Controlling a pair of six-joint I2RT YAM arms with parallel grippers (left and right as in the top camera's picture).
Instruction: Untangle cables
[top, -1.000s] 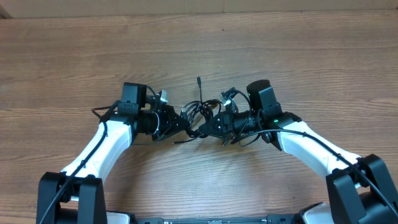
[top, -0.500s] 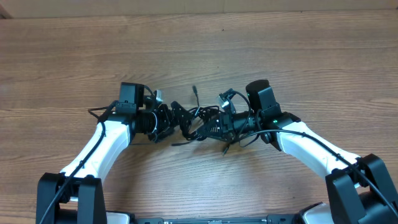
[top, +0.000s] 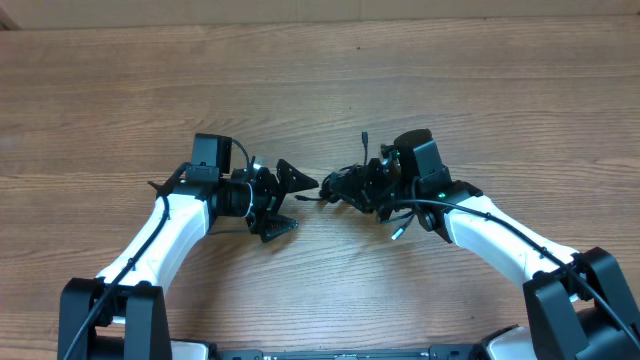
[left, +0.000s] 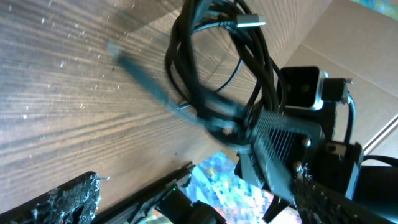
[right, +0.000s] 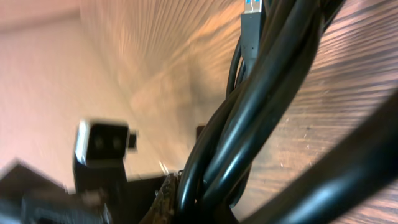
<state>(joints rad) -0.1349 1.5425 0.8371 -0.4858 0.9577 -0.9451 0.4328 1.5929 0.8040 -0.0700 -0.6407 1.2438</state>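
Near the middle of the table (top: 320, 80), the cables (top: 345, 184) sit bunched in the right gripper (top: 370, 190), its fingers clamped on them. Overhead they are a dark knot. The left wrist view shows a loop and a silver plug (left: 249, 23). Just left, apart from them, the left gripper (top: 290, 203) has its fingers spread wide.

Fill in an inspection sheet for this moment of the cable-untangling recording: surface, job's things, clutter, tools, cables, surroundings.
Surface: wooden table, bare grain.
Job's things: cables bunched in one black tangle, one end pointing toward the far edge.
Clutter: nothing seen.
Tools: left tool open, empty, beside the tangle; right tool shut on the cables.
Cables: arm cable runs along the right arm; a like one on the left.
Surroundings: pale strip past the table's far edge.
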